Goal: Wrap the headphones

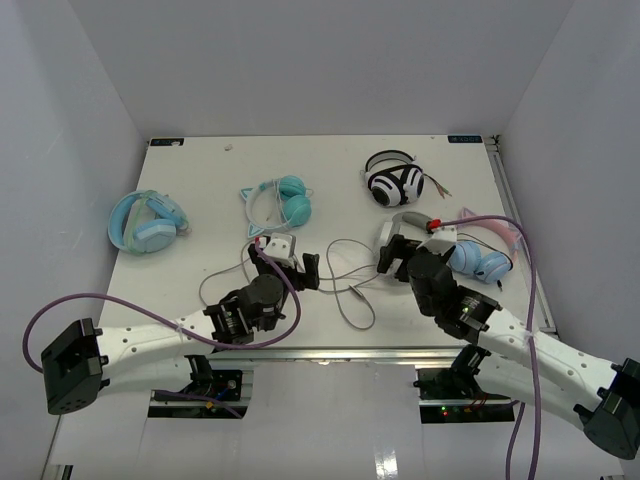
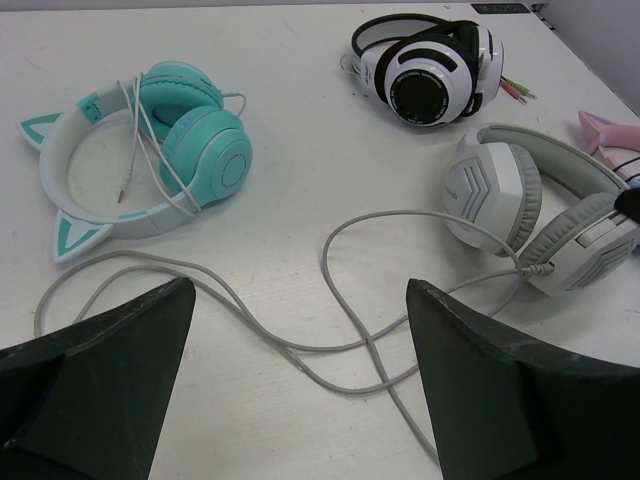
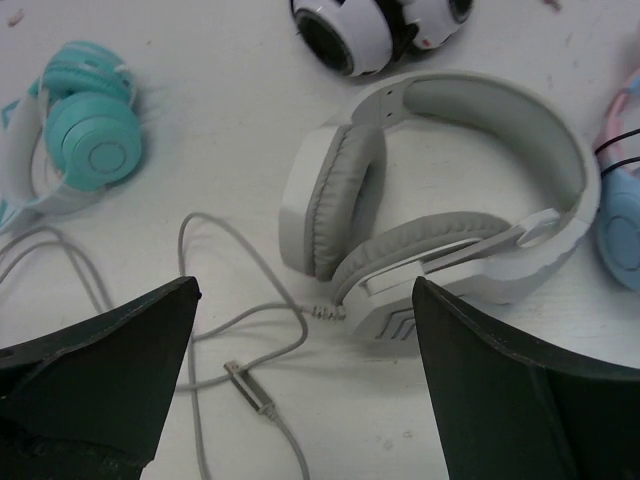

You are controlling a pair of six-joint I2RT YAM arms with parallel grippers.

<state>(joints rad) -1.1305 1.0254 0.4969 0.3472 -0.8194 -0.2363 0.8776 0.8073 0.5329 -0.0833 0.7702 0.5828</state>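
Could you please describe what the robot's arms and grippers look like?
The left arm and right arm have white links, black joints and bases; a purple cable loops along each. The left gripper and right gripper have broad, matte black, wedge-shaped fingers.

headphones (image 3: 420, 250): pale shell looks like smooth hard plastic with a soft sheen
ear pads (image 3: 345, 195): grey, matt, leathery-looking padding, a bit wrinkled at the edges
cable (image 2: 326, 250): thin grey, rubbery-looking, matt
table (image 1: 330, 170): white, matt, pretty smooth, a few faint scuffs
teal headphones (image 2: 190, 140): smooth plastic, satin rather than shiny
striped headphones (image 2: 430, 70): black-and-white plastic, properly glossy, catches the light
left gripper (image 2: 300, 288): fingers look like matt black plastic, slightly grainy
right gripper (image 3: 305, 288): same dull black finish
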